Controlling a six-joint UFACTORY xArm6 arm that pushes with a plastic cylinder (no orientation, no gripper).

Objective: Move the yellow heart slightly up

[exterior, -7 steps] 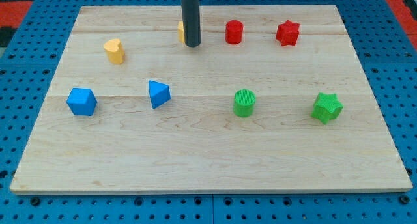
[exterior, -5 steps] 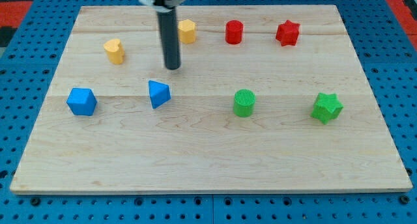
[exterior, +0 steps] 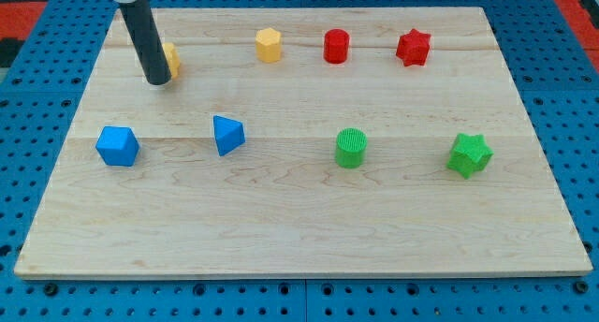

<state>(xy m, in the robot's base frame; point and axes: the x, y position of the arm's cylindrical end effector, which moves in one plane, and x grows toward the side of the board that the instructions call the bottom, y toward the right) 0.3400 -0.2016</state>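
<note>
The yellow heart (exterior: 171,58) sits near the board's upper left, mostly hidden behind my rod. My tip (exterior: 157,80) rests on the board at the heart's lower left, touching or nearly touching it. Only the heart's right edge shows.
A yellow hexagon (exterior: 269,44), a red cylinder (exterior: 336,46) and a red star (exterior: 413,48) line the view's top. A blue cube-like block (exterior: 117,146), a blue wedge (exterior: 227,135), a green cylinder (exterior: 351,147) and a green star (exterior: 469,154) sit in a row across the middle of the wooden board (exterior: 299,228).
My tip has swept from beside the yellow hexagon down and left across the board to the yellow heart. The heart has shifted slightly up and right.
</note>
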